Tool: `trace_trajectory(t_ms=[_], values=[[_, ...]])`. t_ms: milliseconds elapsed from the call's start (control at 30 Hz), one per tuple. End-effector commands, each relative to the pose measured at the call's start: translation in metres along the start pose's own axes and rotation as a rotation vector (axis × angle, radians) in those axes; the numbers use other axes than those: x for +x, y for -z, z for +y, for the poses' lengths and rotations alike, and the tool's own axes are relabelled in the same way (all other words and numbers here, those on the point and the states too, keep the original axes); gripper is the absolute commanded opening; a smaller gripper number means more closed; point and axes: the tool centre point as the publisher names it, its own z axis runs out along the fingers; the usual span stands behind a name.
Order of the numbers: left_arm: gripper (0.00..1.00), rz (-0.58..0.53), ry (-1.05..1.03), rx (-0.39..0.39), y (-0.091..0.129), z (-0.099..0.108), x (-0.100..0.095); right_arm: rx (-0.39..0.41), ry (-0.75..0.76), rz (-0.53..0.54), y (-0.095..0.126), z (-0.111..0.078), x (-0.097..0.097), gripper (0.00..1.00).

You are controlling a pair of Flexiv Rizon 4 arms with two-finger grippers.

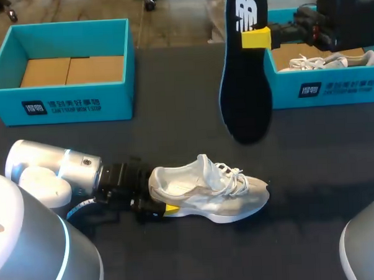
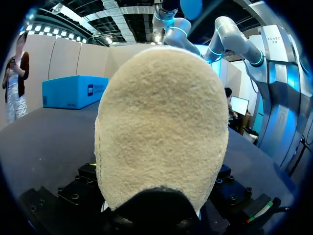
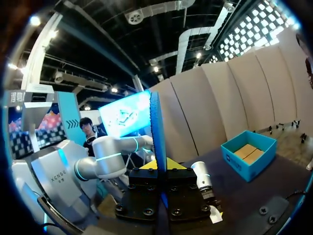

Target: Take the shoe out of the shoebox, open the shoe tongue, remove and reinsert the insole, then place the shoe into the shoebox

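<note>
Where the tabletop (image 1: 174, 134) nears its front edge, about the middle: one white shoe (image 1: 208, 188), laced, resting on its sole, toe towards the right edge, heel clamped by the left arm's fingers (image 1: 170, 208). Over the far half, right of the middle: one dark insole (image 1: 246, 94), blue-edged, hanging roughly upright and clear of the tabletop, its upper part gripped by the right arm's fingers (image 1: 255, 38), closed on it from both sides. Far left corner: teal left shoebox (image 1: 67, 99), open, cardboard floor showing. Far right corner: teal right shoebox (image 1: 334, 87), open, holding a second white shoe (image 1: 323, 61), the insole just beside it.
</note>
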Motion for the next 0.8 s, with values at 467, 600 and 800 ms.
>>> trace_trajectory(t_ms=[467,600,800], values=[[0.0,0.0,0.001,-0.001,-0.002,0.002,-0.002,-0.028,-0.067,-0.028,0.003,-0.014,0.026,0.0],[0.0,0.0,0.001,-0.001,-0.002,0.002,-0.002,-0.037,-0.102,-0.035,0.003,-0.021,0.027,0.0],[0.0,0.0,0.001,-0.001,-0.002,0.002,-0.002,-0.032,-0.125,-0.049,0.004,-0.022,0.028,0.0]])
